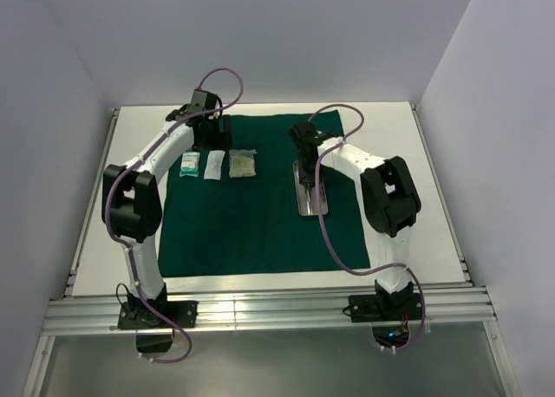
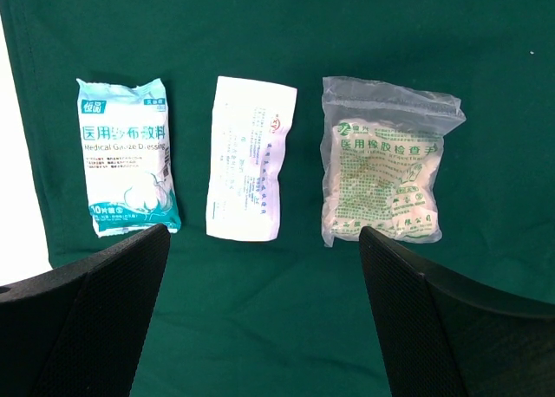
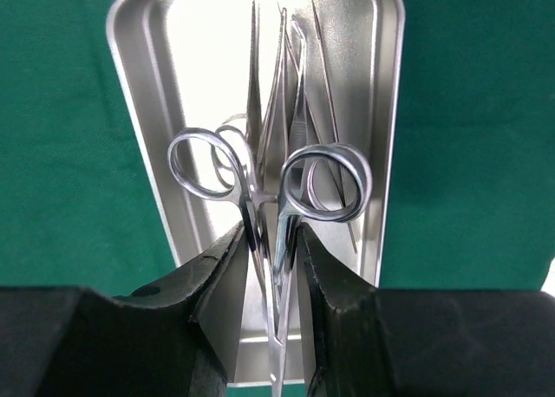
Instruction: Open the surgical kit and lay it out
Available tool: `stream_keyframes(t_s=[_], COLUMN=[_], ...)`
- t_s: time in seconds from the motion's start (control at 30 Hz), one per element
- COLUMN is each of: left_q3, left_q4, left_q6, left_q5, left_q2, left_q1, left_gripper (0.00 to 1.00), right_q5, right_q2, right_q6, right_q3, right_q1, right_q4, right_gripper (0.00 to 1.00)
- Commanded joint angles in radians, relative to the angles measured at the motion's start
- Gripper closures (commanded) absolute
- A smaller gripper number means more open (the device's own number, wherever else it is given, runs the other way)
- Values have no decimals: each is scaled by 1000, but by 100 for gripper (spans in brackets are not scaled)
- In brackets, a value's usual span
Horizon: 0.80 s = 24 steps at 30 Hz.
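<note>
The dark green cloth (image 1: 251, 215) lies spread flat on the table. Three pale packets lie in a row at its far left: a teal gauze packet (image 2: 126, 154), a white packet (image 2: 250, 159) and a clear bag with green print (image 2: 381, 173). My left gripper (image 2: 264, 315) hovers open and empty just before them, also shown in the top view (image 1: 211, 137). The steel tray (image 3: 381, 111) lies on the cloth at the right (image 1: 310, 202). My right gripper (image 3: 270, 267) is shut on a steel scissors-like clamp (image 3: 270, 185), held above the tray. More slim instruments (image 3: 305, 85) lie in the tray.
White table surface (image 1: 408, 154) shows around the cloth. A raised rail runs along the table's left edge (image 1: 91, 206). Purple cables loop over both arms.
</note>
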Motion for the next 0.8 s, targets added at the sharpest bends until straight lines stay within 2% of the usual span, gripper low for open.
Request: stream_keyframes(t_s=[0.0, 0.53, 0.77], left_q3=[32, 5, -25], left_q4=[11, 14, 23], left_q6=[5, -17, -14], left_q5=[-2, 6, 1], left_q2=[-1, -13, -33], left_q1=[3, 25, 32], left_gripper=[5, 5, 5], right_q5=[3, -8, -17], right_q2=[-89, -174, -262], right_q6=[-14, -14, -17], right_q3=[-3, -7, -10], right_q1=[-2, 52, 70], right_q4=[-22, -31, -34], right_gripper=[100, 100, 100])
